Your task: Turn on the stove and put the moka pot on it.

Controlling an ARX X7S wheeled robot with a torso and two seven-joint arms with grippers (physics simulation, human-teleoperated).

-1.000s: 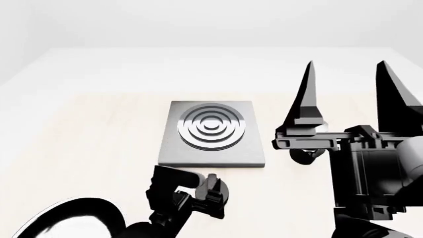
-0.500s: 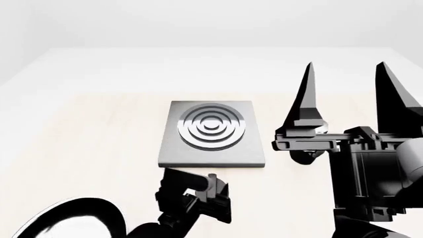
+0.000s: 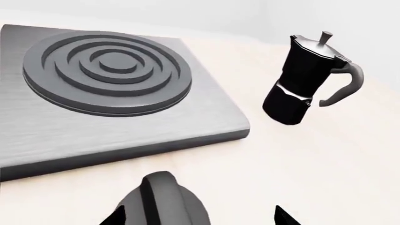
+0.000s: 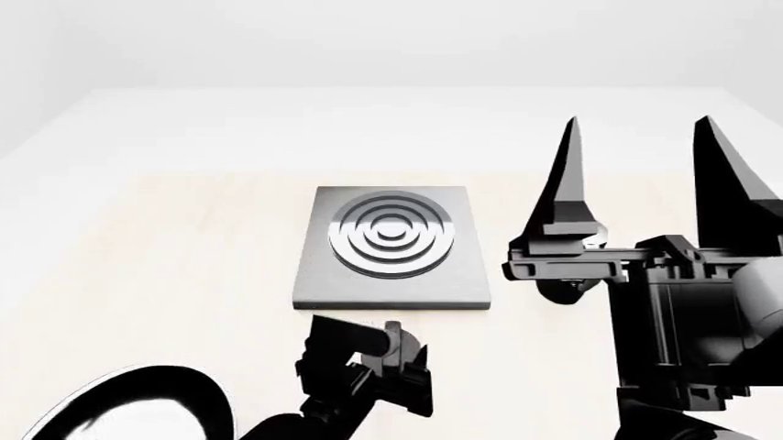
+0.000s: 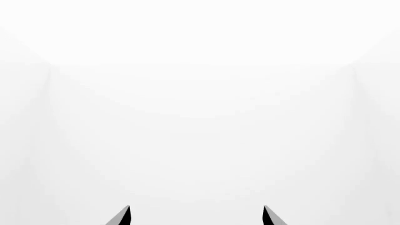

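Note:
The stove (image 4: 391,247) is a flat dark-grey plate with raised rings in the middle of the table; it also shows in the left wrist view (image 3: 112,93). Its round knob (image 3: 166,201) lies in front of the plate, between my left gripper's (image 3: 196,218) open fingertips, closer to one of them. In the head view my left gripper (image 4: 373,367) covers part of the knob. The moka pot (image 3: 306,79) stands upright to the right of the stove, and in the head view only a bit of it (image 4: 566,291) shows behind my right arm. My right gripper (image 4: 636,156) is open, empty and points upward.
A black frying pan (image 4: 123,408) lies at the near left of the table. My right arm (image 4: 685,321) stands tall at the right and blocks the view there. The right wrist view shows only a white wall and the fingertips (image 5: 125,216).
My left gripper has shifted a little to the right and toward the table's near edge, still covering part of the knob in the head view. The right arm has barely moved.

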